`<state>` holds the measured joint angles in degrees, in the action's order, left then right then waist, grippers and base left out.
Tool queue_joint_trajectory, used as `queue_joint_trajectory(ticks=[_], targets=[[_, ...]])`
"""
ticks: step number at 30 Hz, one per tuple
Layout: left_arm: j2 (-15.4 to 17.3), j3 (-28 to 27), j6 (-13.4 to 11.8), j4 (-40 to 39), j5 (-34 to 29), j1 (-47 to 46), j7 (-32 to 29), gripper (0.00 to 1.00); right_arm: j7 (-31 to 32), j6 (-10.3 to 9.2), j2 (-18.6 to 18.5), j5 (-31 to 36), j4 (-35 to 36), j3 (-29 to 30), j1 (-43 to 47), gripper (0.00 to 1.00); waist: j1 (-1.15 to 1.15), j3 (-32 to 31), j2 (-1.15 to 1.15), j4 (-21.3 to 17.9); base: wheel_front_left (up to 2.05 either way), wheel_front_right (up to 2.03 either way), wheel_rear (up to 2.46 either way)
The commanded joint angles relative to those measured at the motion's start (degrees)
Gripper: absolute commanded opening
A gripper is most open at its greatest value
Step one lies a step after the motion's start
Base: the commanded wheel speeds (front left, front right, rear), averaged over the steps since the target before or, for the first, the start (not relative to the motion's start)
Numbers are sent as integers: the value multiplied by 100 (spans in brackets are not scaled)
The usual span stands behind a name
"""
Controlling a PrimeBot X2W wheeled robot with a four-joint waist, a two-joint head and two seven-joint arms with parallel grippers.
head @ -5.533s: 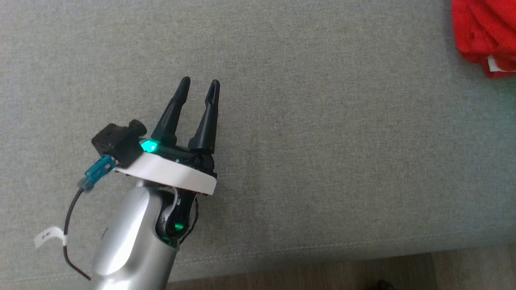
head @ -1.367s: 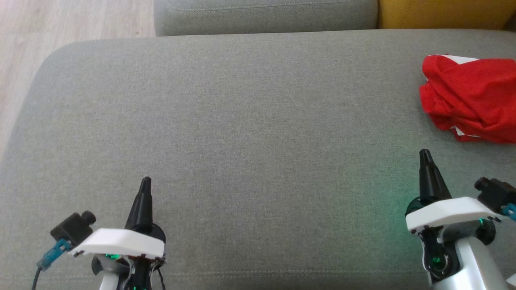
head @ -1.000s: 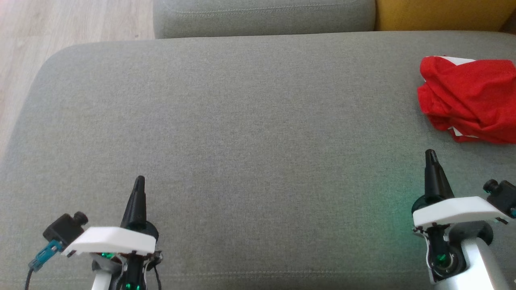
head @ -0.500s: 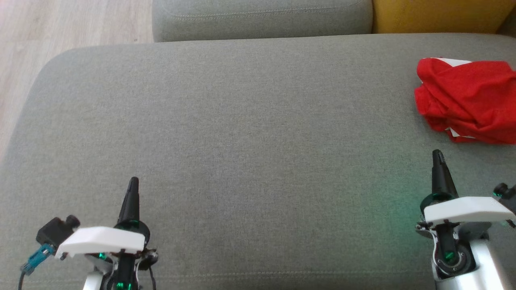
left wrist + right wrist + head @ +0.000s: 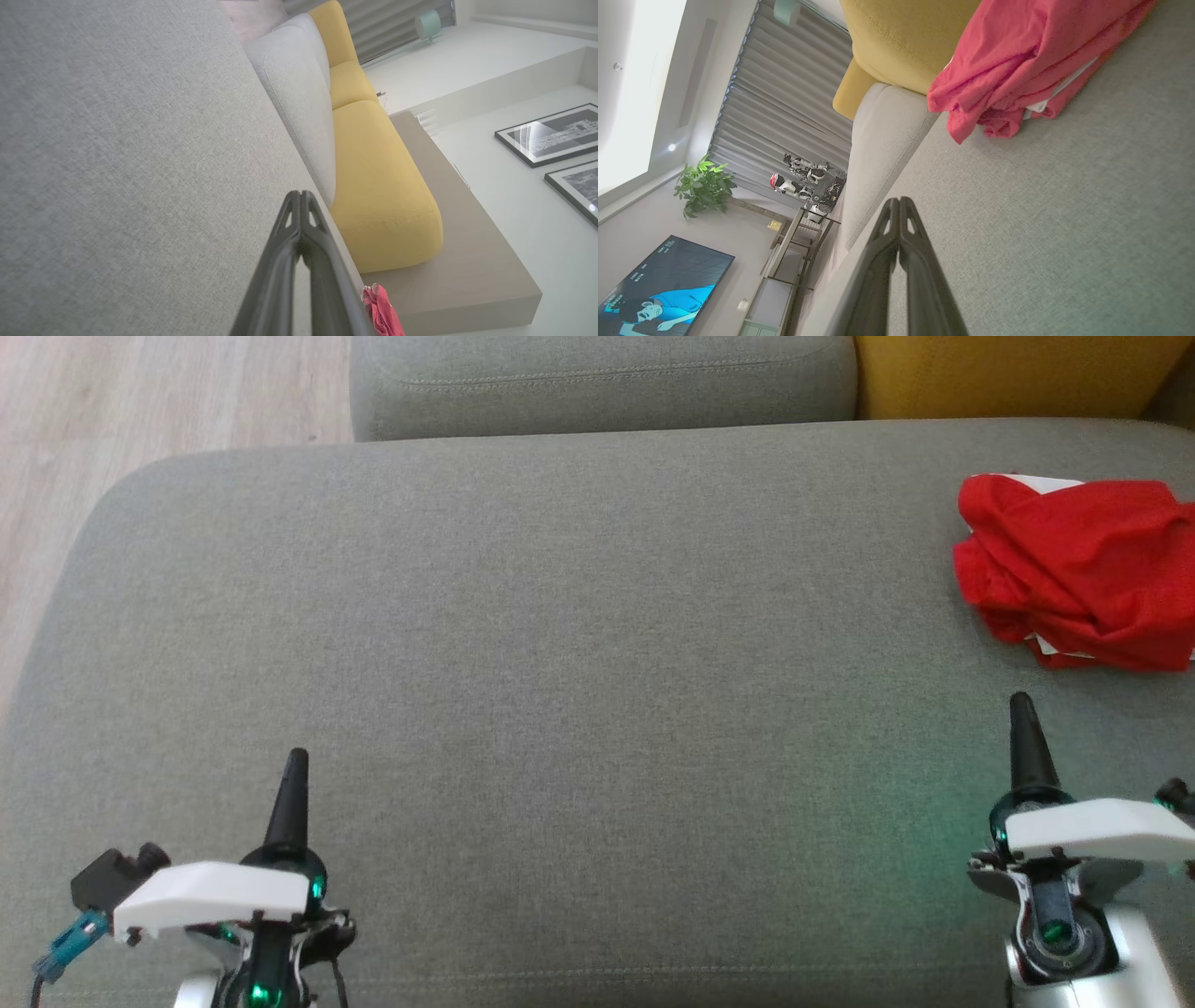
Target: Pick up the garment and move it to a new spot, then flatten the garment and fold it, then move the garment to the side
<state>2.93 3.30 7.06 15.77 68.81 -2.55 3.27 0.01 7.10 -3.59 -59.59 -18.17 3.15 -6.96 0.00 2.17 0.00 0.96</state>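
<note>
Two claws are pressed together and empty: left claw (image 5: 296,763), right claw (image 5: 1021,707), over the sofa (image 5: 560,644). The red garment (image 5: 1074,569) lies bunched far right; a closed reach would likely just shove it.

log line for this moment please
left gripper: shut, empty | right gripper: shut, empty | red garment: bunched on sofa seat, ahead of right gripper, apart

The red garment (image 5: 1074,569) runs past the head view's right edge, and the yellow cushion (image 5: 1008,373) past its top.
</note>
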Motion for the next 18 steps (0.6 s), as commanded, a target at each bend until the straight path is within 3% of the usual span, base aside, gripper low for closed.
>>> queue_joint_trajectory(ticks=[1, 18], targets=[[110, -174, 27, -185, 138, -293, -50, 0, 32, 24, -3, -188, 233, -29, -88, 0, 0, -6, 0, -3, 0, 0, 0], [117, -404, 33, -183, 1003, -314, -336, 0, 259, 30, 24, -1318, 300, 107, -27, 0, 0, -77, 0, -37, 0, 0, 0]])
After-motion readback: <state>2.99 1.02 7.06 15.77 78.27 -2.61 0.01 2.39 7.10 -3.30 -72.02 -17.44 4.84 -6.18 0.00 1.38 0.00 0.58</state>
